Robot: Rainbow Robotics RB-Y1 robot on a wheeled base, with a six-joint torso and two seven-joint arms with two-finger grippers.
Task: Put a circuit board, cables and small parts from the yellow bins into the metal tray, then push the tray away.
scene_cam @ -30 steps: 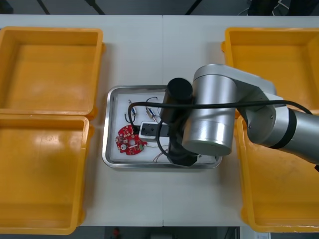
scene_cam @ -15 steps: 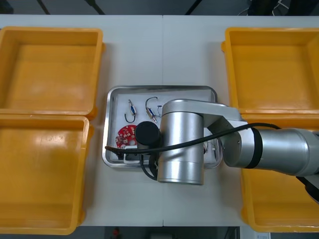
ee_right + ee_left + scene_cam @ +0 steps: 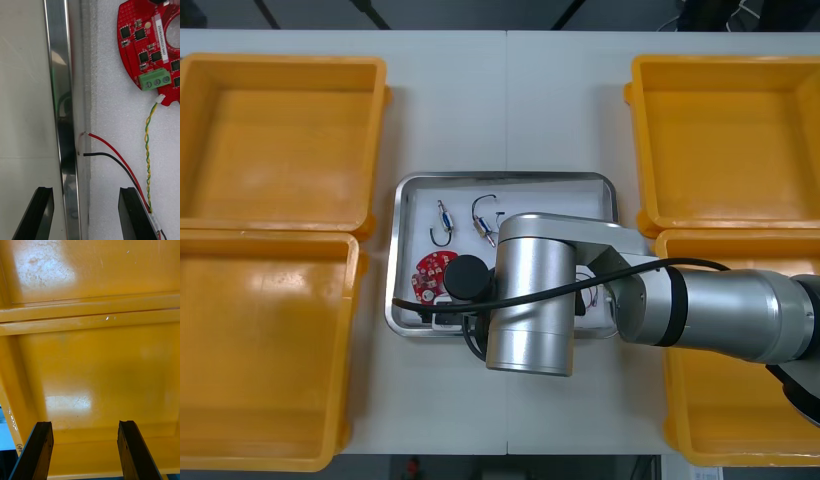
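Note:
The metal tray (image 3: 502,179) lies mid-table, white inside. It holds a round red circuit board (image 3: 430,270), two small metal parts (image 3: 444,218) and cables (image 3: 585,285). My right arm (image 3: 530,300) reaches across the tray's near edge and hides its own gripper. In the right wrist view my right gripper (image 3: 86,213) is open astride the tray rim (image 3: 62,112), one finger over the table and one inside. Ahead of it lie the board (image 3: 150,48), a red and black cable (image 3: 112,152) and a yellow-green twisted cable (image 3: 147,150). My left gripper (image 3: 86,450) hangs open over an orange bin floor (image 3: 93,363).
Two yellow bins stand at the left (image 3: 280,140) (image 3: 265,350) and two at the right (image 3: 725,140) (image 3: 740,400), all showing bare floors. Bare table runs beyond the tray's far rim (image 3: 505,100).
My right arm has swung from over the tray's middle toward its near left part and lowered at the rim. The tray stays where it was.

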